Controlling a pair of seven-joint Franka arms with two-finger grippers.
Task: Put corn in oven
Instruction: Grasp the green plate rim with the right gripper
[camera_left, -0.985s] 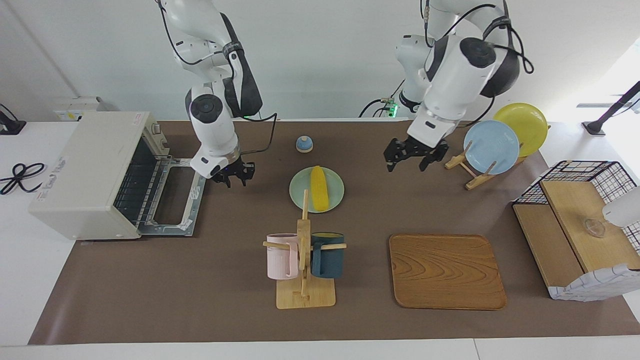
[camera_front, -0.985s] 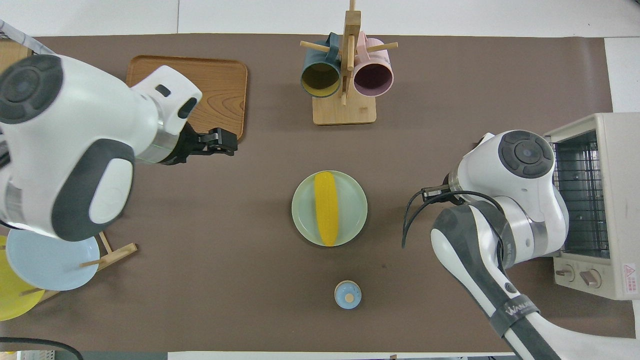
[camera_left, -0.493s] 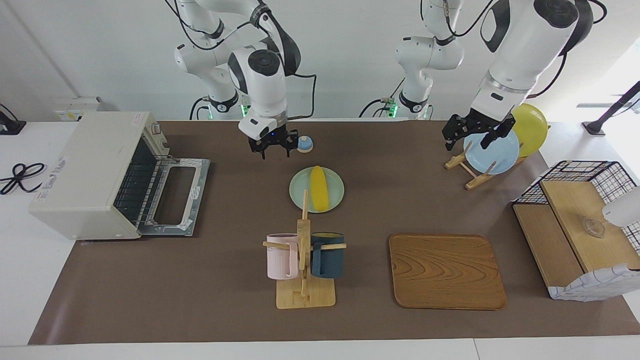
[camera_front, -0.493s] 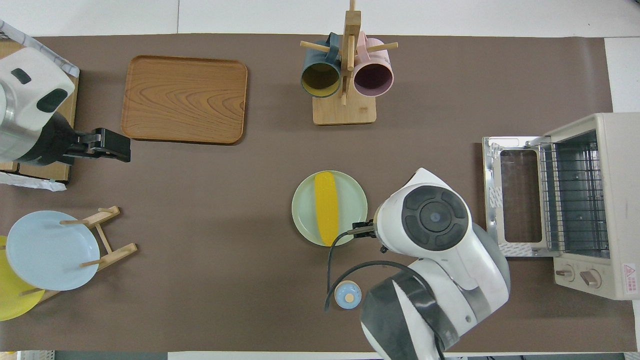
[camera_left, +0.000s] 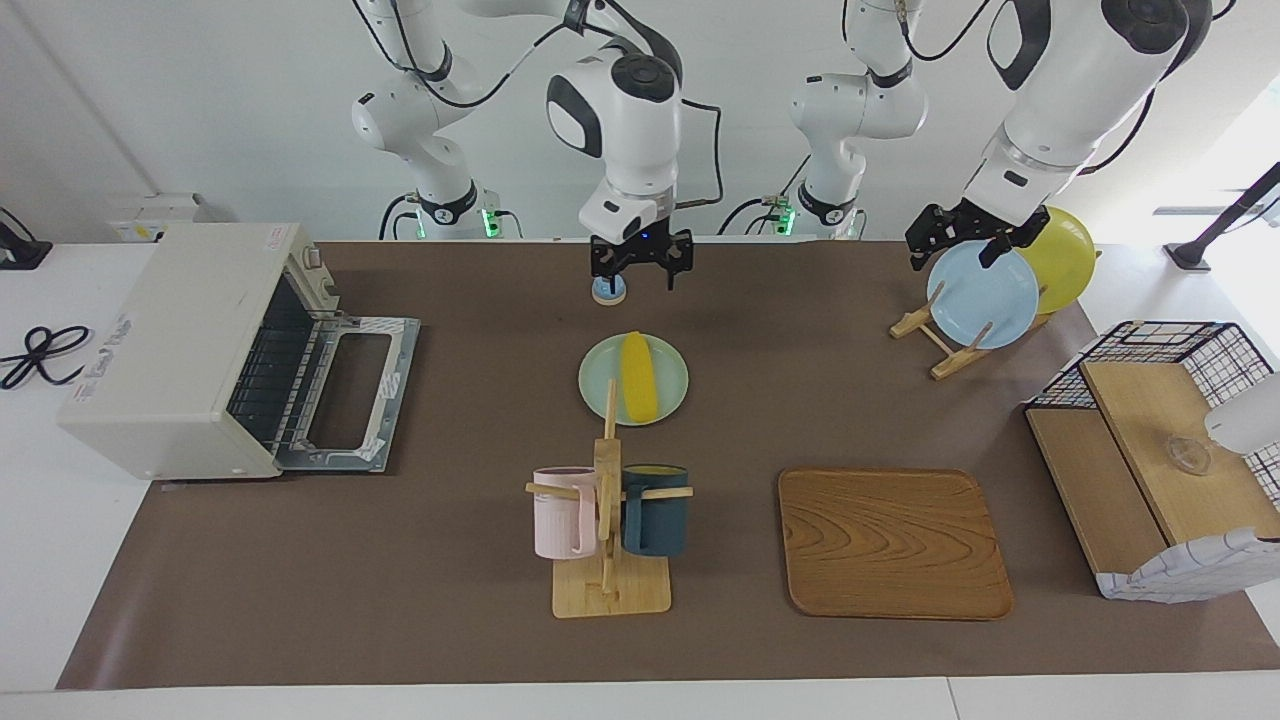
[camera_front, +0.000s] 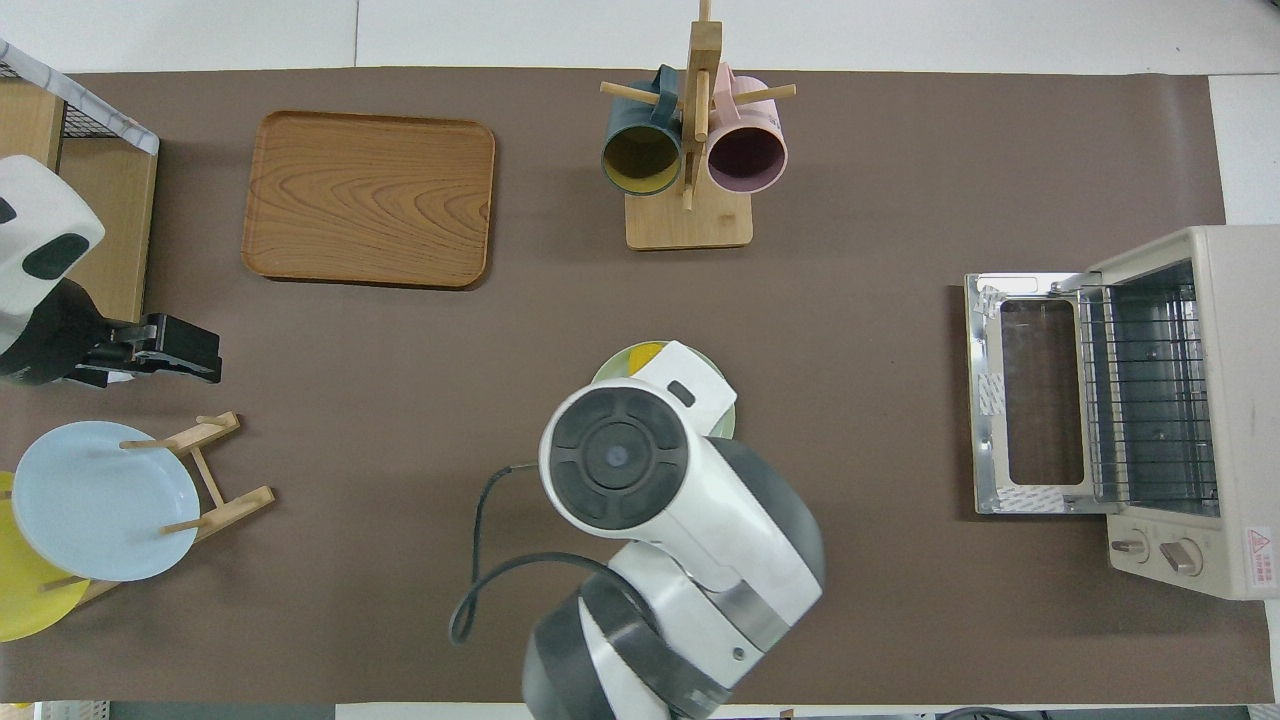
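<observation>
The right gripper (camera_left: 640, 268) is held in the air over the desk (camera_left: 450, 560), above the edge of the corn's plate; its fingers are seen spread apart with nothing between them. The left gripper (camera_left: 962, 238) is raised near a blue plate (camera_left: 982, 294) standing in a wooden rack, its fingers also apart and empty.

In the facing view the corn (camera_left: 638, 375) is shown whole, lying on a pale green plate (camera_left: 671, 395) at mid-desk. In the overhead view most of the corn (camera_front: 647, 351) and its plate is covered by the right arm, and the right gripper is hidden altogether.

The oven (camera_left: 190, 345) is placed at the right arm's end of the desk, its door dropped open and its wire rack exposed. A mug tree with a pink and a dark blue mug (camera_left: 655, 510) stands farther from the robots than the corn, with a wooden tray (camera_left: 893, 543) beside it. A brown mat covers the desk; a white wall is seen at the robots' backs.
</observation>
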